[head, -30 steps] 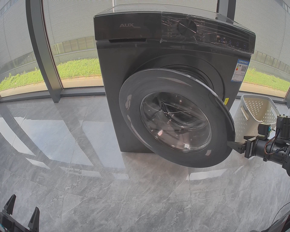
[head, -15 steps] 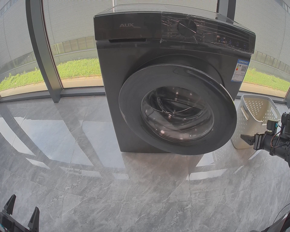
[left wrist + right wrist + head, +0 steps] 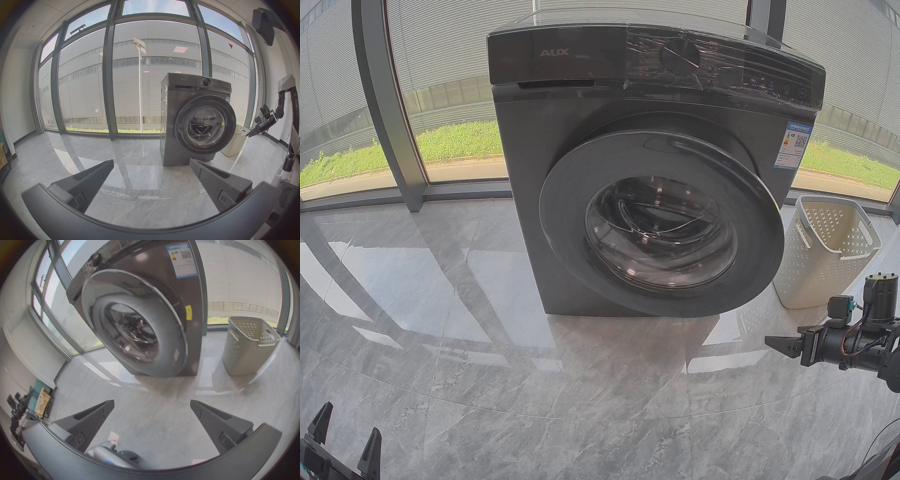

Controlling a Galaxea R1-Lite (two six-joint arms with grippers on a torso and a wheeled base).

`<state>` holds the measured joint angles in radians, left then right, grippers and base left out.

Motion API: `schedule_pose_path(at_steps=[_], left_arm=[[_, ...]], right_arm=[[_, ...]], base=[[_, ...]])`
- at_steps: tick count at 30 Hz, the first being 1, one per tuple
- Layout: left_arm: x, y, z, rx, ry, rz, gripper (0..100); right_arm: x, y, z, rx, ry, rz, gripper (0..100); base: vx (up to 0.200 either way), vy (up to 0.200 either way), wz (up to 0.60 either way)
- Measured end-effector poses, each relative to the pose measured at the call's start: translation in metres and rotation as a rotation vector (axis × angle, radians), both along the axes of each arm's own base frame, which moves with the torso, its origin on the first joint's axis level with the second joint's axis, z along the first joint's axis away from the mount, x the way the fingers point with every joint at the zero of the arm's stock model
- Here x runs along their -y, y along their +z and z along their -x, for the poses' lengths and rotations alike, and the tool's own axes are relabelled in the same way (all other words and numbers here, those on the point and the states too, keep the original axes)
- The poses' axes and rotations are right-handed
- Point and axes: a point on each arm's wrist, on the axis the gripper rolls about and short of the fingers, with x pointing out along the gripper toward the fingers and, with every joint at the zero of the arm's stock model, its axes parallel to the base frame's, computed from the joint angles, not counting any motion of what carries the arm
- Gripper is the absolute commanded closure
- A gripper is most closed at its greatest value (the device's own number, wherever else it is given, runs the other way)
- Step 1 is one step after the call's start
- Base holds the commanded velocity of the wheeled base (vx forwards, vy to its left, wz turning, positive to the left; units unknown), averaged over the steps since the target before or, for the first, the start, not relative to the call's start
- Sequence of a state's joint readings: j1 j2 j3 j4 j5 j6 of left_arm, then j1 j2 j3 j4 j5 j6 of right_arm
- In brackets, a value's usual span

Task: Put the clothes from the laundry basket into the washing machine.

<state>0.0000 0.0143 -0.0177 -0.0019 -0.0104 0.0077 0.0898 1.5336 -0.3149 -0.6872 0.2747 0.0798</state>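
The dark grey washing machine (image 3: pixel 650 169) stands in front of me. Its round glass door (image 3: pixel 661 225) stands partly open. The cream perforated laundry basket (image 3: pixel 824 253) stands on the floor just right of the machine, and its inside shows bare walls (image 3: pixel 250 346). My right gripper (image 3: pixel 781 344) hovers open and empty in front of the basket, low and to the right of the door (image 3: pixel 137 324). My left gripper (image 3: pixel 350 424) is open and empty at the near left, far from the machine (image 3: pixel 197 118).
Glossy grey marble floor (image 3: pixel 487 350) spreads wide to the left and in front of the machine. Tall windows with dark frames (image 3: pixel 387 106) run behind it. The basket sits close to the machine's right side and near the window sill.
The door has swung toward the machine's front but is still partly open. My right gripper has left the door's edge and drawn back toward me and lower. The head view shifted slightly.
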Motion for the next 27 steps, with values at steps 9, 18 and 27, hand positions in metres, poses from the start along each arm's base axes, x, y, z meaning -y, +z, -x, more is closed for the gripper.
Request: schedule_pose_path(at_steps=[9,18,27], left_arm=[[0.0,0.0,0.0,0.0,-0.003,-0.008,0],[0.0,0.0,0.0,0.0,-0.003,-0.003,0],[0.0,0.0,0.0,0.0,0.001,-0.006,0]], right_arm=[[-0.035,0.028,-0.011,0.175,0.115,-0.13,100],[-0.049,0.037,-0.019,0.221,0.158,-0.171,100],[-0.054,0.048,-0.035,0.312,0.142,-0.183,100]], base=[[0.133,0.0,0.0],[0.2,0.0,0.0],[0.067,0.0,0.0]])
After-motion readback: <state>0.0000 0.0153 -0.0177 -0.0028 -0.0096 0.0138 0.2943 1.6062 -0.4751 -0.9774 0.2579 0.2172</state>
